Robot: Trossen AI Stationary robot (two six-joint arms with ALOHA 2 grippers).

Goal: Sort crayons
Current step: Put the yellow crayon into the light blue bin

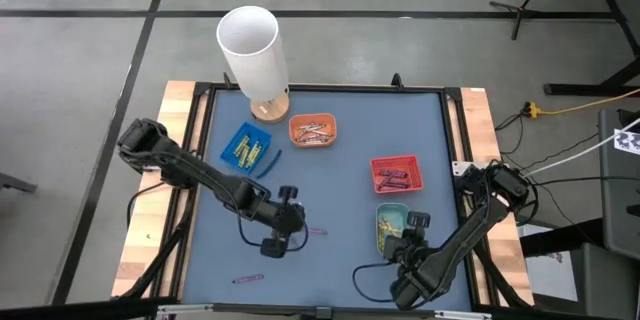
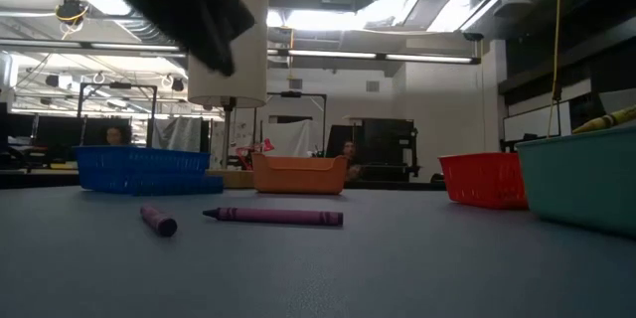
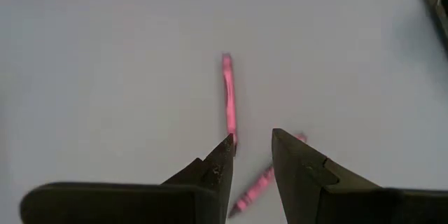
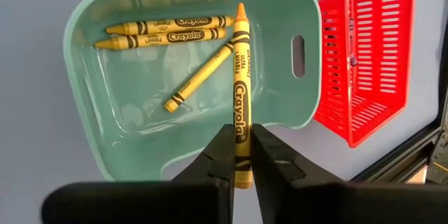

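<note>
- Directly under the right gripper [image 4: 236, 155], the green tray [image 4: 84, 42] lies open-side up; the jaws stand narrow, clamped on a yellow crayon [image 4: 240, 91].
- The held crayon's long axis runs straight out ahead of the jaws, its tip just short of the tray's far rim. Three more yellow crayons [image 4: 168, 29] rest on the tray floor beyond and to one side of the jaws, clear of the held one.
- The red tray [image 4: 364, 56] stands just beside the green tray, apart from the jaws.
- The left gripper [image 3: 250, 155] hangs above bare mat with its jaws parted to a moderate gap and nothing between them.
- Two purple crayons lie on the mat at the left jaws. The first purple crayon [image 3: 228, 98] extends straight ahead, its near end at the tip of one finger [image 3: 217, 168]. The second purple crayon [image 3: 262, 182] lies oblique, passing beneath the gap.
- A third purple crayon [image 1: 247, 279] lies well apart, toward the table's near edge; the left arm is the nearer one to it.
- Judgement: the right arm's release depends on the crayon's whole length clearing the rim. The left arm's pick depends on turning the jaws square across one crayon's long axis; the oblique one under the gap looks the readier.
</note>
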